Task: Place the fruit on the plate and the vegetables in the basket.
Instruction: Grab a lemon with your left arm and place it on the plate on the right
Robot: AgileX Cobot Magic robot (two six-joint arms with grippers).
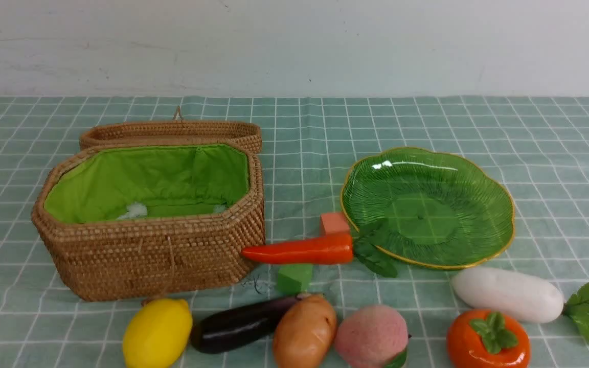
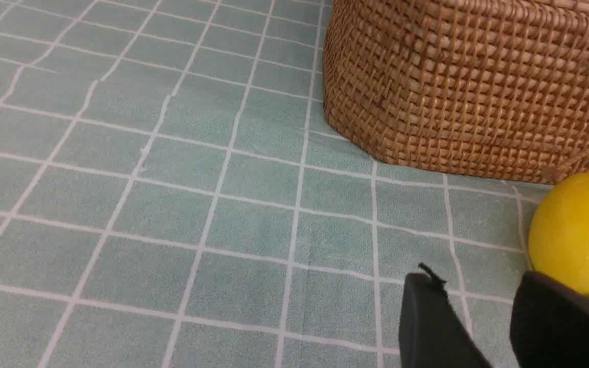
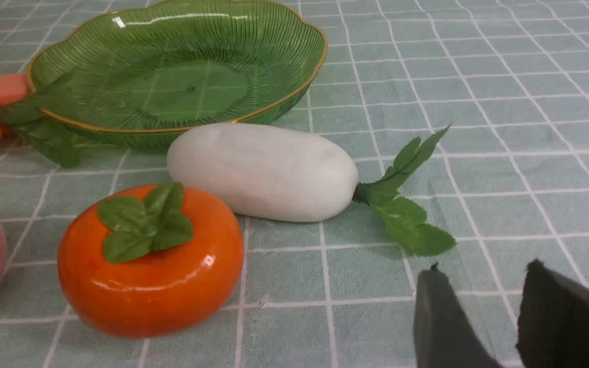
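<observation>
In the front view, the octagonal brown wicker basket (image 1: 151,255) with green cloth lining stands open at left and the ribbed green glass leaf-shaped plate (image 1: 427,168) at right. The orange toy carrot (image 1: 299,250) lies between them, its leaves against the plate. Nearer lie the yellow lemon (image 1: 157,333), dark purple eggplant (image 1: 238,324), brown-orange potato (image 1: 304,332), fuzzy pink peach (image 1: 371,335), glossy orange persimmon (image 1: 486,345) and long white radish (image 1: 506,295). In the left wrist view, the left gripper (image 2: 478,286) is parted and empty beside the lemon. In the right wrist view, the right gripper (image 3: 483,276) is parted and empty near the radish's leaves.

Green plate (image 1: 427,204), brown woven basket (image 1: 146,260), yellow lemon (image 1: 157,333), white radish (image 1: 507,294), teal checked cloth (image 1: 478,122)
</observation>
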